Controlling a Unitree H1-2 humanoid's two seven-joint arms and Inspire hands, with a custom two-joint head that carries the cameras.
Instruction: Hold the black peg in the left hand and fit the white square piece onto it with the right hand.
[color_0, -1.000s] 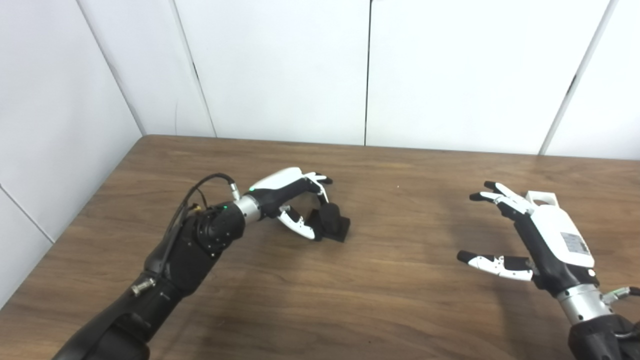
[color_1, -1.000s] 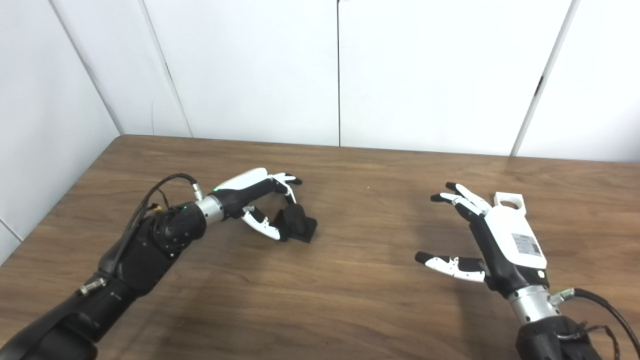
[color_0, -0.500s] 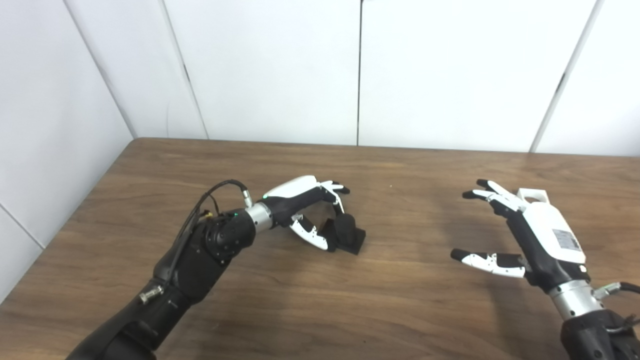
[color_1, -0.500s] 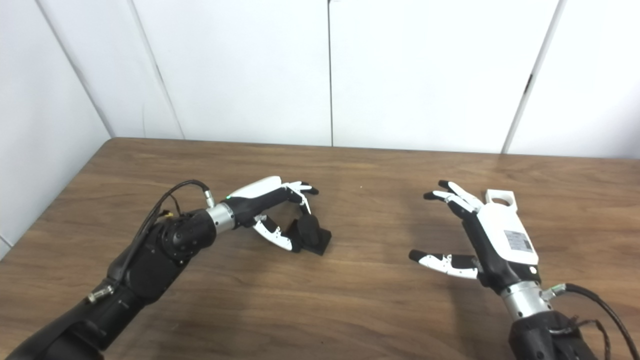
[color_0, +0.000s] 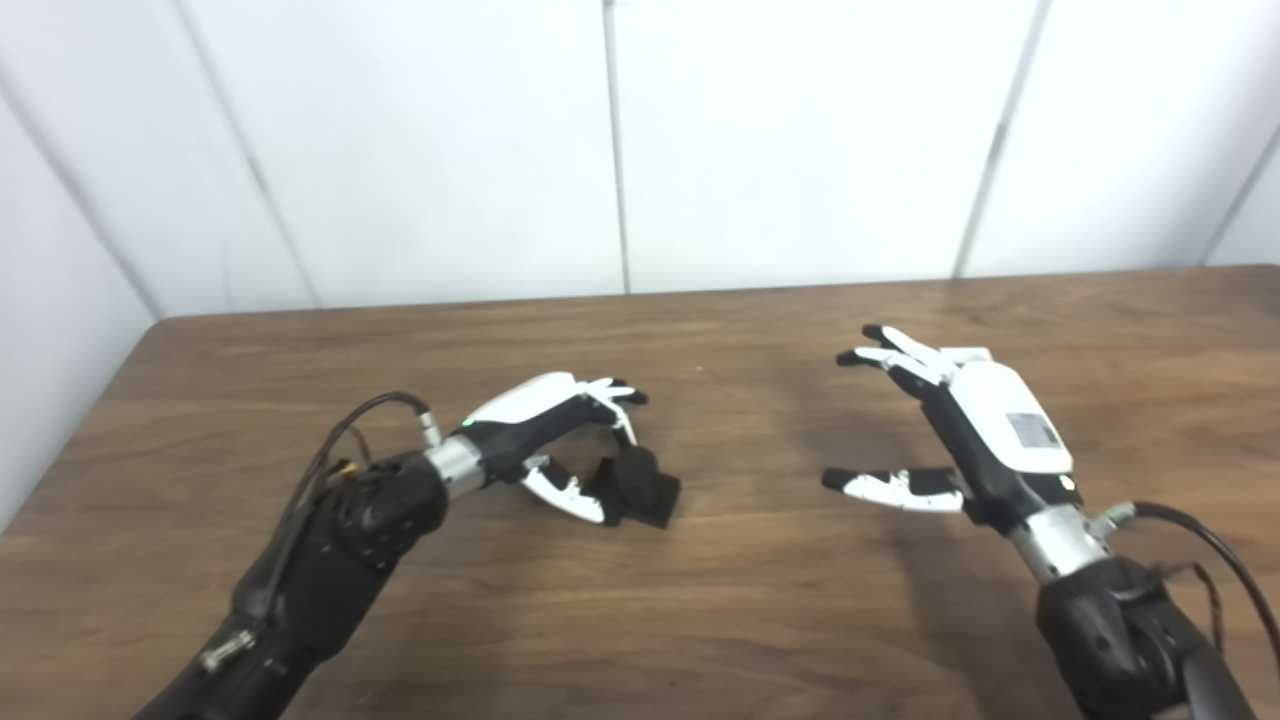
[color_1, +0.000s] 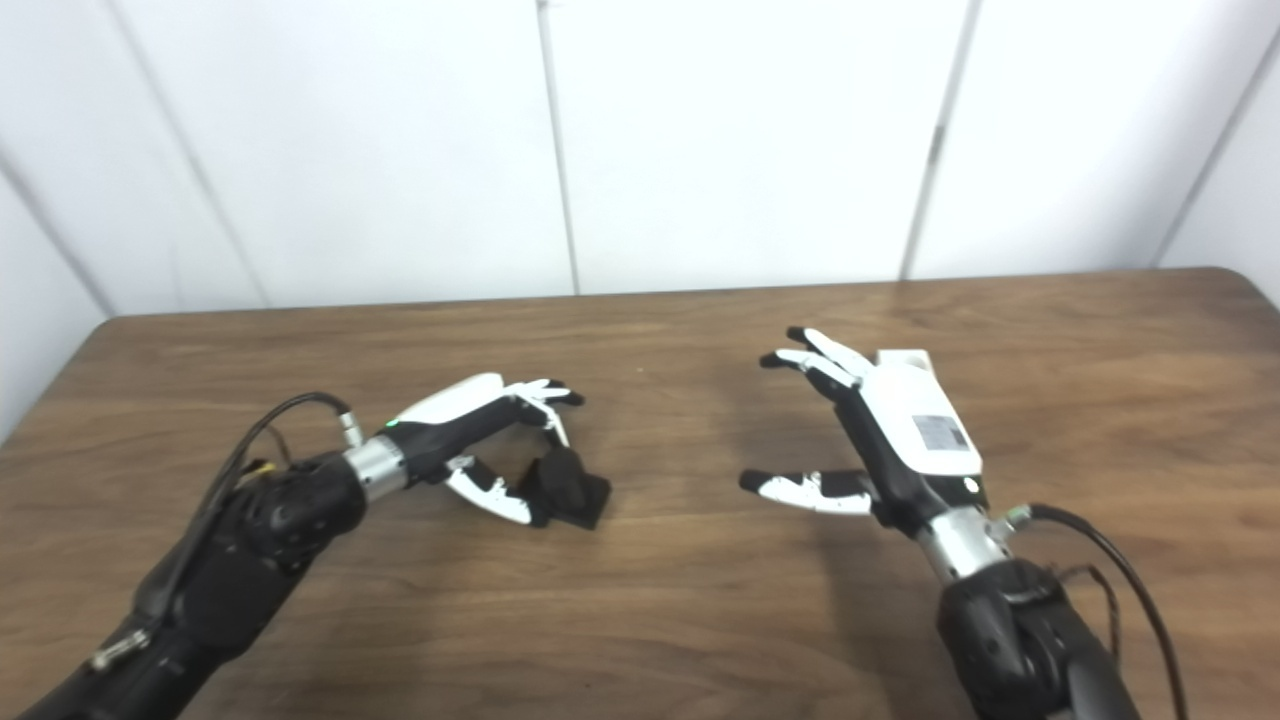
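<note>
Black peg rests on the wooden table left of centre, with the left hand curled around it, fingers above and thumb below at its near side; whether the fingers actually clamp it cannot be told. Right hand hovers over the table's right half, fingers and thumb spread apart and empty. White square piece is mostly hidden just behind that hand.

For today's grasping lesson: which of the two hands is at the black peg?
The left hand: its fingers curl around the peg on the table. The right hand hovers open, apart.
</note>
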